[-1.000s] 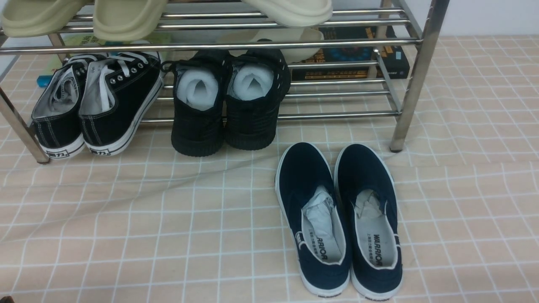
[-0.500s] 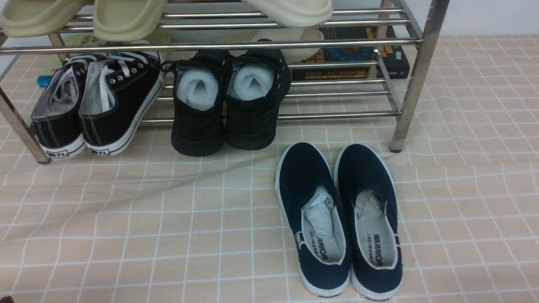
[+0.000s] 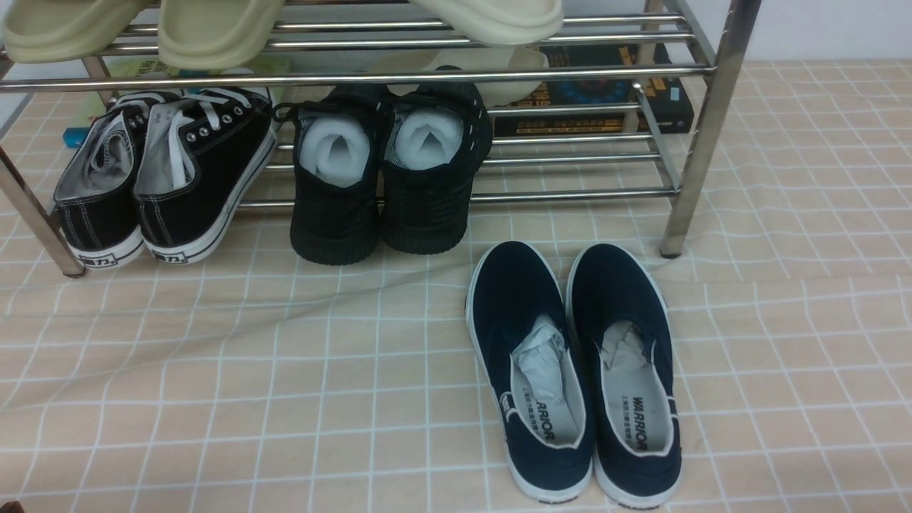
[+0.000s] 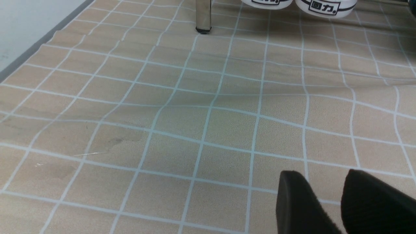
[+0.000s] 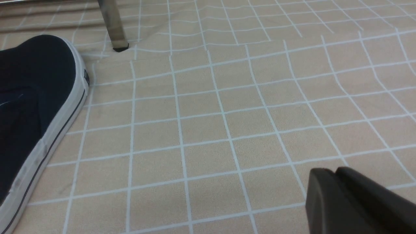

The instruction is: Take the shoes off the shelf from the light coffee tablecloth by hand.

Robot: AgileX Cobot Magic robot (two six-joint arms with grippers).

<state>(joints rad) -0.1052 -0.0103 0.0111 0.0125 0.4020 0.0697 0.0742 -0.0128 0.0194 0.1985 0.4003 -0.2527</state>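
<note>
Spread wide beneath shelf and shoes
Bears navy slip-ons (image 3: 516,285) directly on white-gridded, slightly wrinkled beige cloth (image 3: 214,399).

The left gripper (image 4: 325,177) stands open, a narrow gap between its two dark fingers (image 4: 294,195), which hold nothing. Their tips are apart, and the fingers look blurred close to the camera. In the front view only a tiny dark piece shows at the near left corner, too little to tell which part of the left arm it is. The right gripper (image 5: 332,170) is closed and empty, its dark fingertips (image 5: 320,175) together. It is outside the front view. Both wrists and the rest of both arms are out of sight, so their pose cannot be told.
</note>
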